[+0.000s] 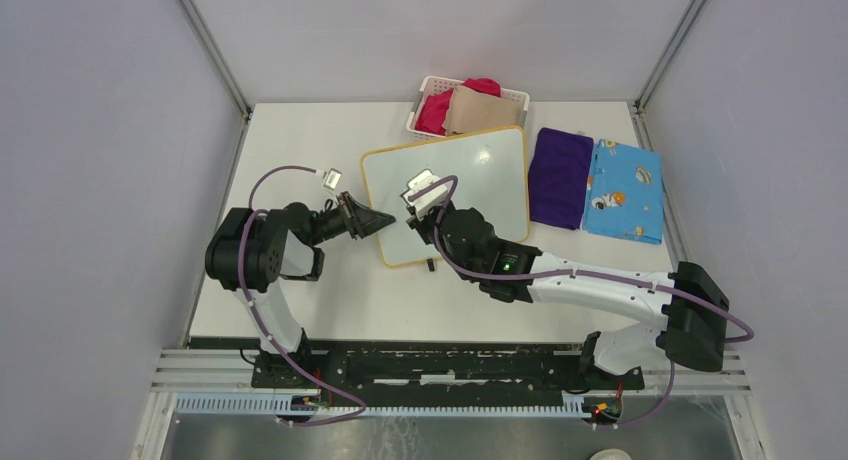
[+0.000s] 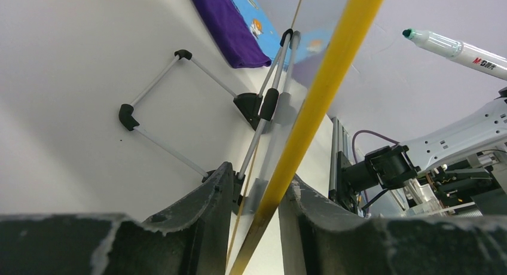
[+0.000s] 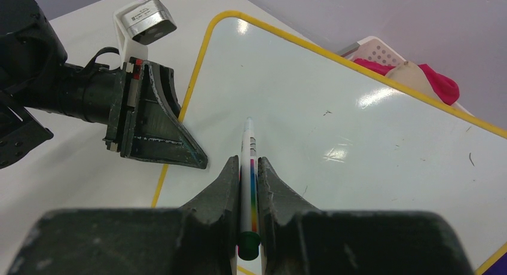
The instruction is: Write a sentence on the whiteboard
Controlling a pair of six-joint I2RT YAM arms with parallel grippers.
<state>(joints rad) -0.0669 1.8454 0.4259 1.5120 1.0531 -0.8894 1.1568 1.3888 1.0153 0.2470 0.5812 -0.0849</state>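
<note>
Yellow-orange framing is running between the fingers of my left tool [image 1: 378,220], which is pinching the left edge of the whiteboard [image 1: 480,170]. The jaws are standing nearly closed, one on the board's front and one on its back. The whiteboard is sitting in the middle of the counter [image 1: 300,160], a little toward the far edge, and is leaning up on a wire stand [image 2: 127,116] behind it.

My right tool [image 3: 247,159] is reaching in over the board from the near right corner. Its jaws are squeezing a white marker [image 3: 249,137] by the barrel, with the marker lying straight along the gap between them. The far end of the marker is pointing at the left part of the board's face. I am not able to tell whether it is touching.

A white basket [image 1: 432,85] holding pink and tan cloth is sitting at the far edge, just behind the board. A purple cloth [image 1: 560,175] and a blue patterned cloth [image 1: 625,190] are lying side by side toward the right edge.
</note>
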